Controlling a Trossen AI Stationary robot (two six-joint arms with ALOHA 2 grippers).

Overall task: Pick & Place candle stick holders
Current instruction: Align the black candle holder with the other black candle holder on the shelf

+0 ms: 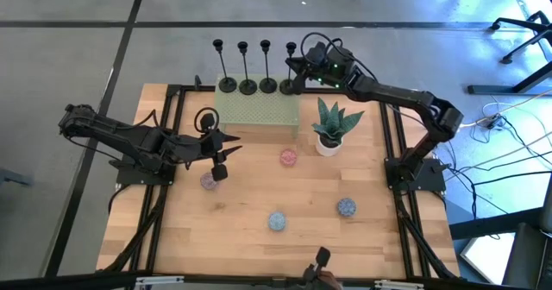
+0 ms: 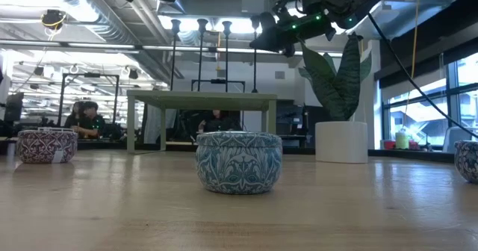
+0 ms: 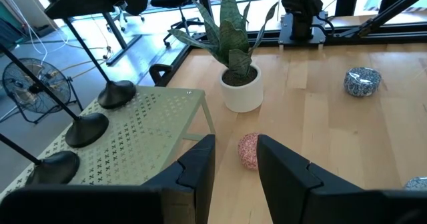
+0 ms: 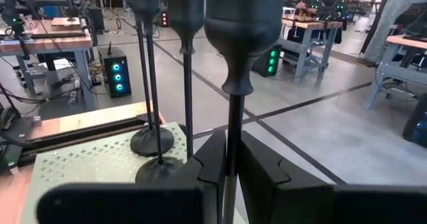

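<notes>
- right gripper (image 4: 229,159) clamped tight on stem of fourth candle stick holder (image 1: 291,66), at the green perforated stand's (image 1: 257,110) back edge
- other three candle stick holders (image 1: 247,66) in row beside it
- left gripper (image 3: 235,164) partly open, holding nothing, above table (image 1: 250,195)

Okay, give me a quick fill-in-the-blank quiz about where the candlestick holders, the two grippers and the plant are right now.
1. The right gripper is shut on the stem of a ____.
2. The candle stick holders number ____ and stand in a row along the far edge of the green shelf.
3. The potted plant stands on the wooden table in a ____ pot.
4. The left gripper holds ____ and hangs over the table beside the shelf.

Missing words: candle stick holder; four; white; nothing
</notes>
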